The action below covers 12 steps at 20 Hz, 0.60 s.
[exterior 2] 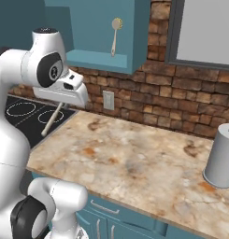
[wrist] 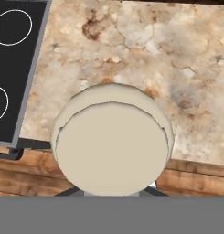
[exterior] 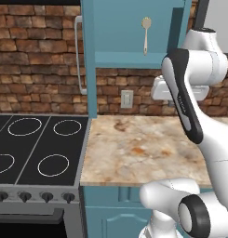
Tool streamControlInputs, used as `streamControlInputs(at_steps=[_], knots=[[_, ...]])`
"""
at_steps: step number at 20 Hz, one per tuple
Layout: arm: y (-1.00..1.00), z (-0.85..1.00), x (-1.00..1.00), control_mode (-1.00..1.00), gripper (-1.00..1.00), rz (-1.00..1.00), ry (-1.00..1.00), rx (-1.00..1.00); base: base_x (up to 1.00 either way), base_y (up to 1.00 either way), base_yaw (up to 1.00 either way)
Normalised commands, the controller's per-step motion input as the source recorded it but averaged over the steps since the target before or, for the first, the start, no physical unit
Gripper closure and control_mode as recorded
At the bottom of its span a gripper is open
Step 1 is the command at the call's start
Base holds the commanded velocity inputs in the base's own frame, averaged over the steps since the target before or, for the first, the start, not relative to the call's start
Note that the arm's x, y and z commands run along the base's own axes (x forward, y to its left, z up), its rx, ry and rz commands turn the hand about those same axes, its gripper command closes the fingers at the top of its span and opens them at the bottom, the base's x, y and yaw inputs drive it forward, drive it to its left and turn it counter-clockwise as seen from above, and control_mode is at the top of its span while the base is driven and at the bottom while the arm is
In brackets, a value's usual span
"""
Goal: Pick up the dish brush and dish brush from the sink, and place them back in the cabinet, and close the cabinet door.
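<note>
Hand view looks down past the round cream head of a dish brush (wrist: 112, 144), seen end-on and hiding most of the gripper, whose two dark tips barely show beneath it; the jaws are nearly closed on this brush. Beyond the head lie a mottled beige stone counter (wrist: 177, 68), the black stovetop (wrist: 13, 68) with white rings at the upper left, and a strip of wooden floor below. Right base view shows the white arm raised above the counter edge, with the brush's pale handle (exterior 2: 53, 119) slanting down and left from under the hand, over the corner where counter meets stovetop. A second dish brush (exterior 2: 115, 34) stands upright inside the open teal-blue cabinet (exterior 2: 102, 60), round head on top, handle end on the light blue bottom shelf. Left base view shows that cabinet's door (exterior: 90, 56) swung open and seen edge-on, its silver bar handle facing the brick wall. A cream wall outlet (exterior: 127, 98) sits on the bricks beneath the cabinet. A plain grey cylindrical canister (exterior 2: 221, 156) stands at the counter's right end. No brand, label or writing is readable anywhere except, in part, on the arm's black panel.
</note>
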Motion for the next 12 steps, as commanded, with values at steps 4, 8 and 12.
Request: streamControlInputs(at_steps=[4,8,12], knots=[[0.0,0.31,0.03,-1.0,1.0,0.0,-0.14,0.0,0.0,0.0,0.0],[0.0,0.36,0.04,-1.0,1.0,0.0,-0.17,0.0,0.0,0.0,0.0],[0.0,0.36,0.09,-1.0,1.0,0.0,-0.17,0.0,0.0,0.0,0.0]])
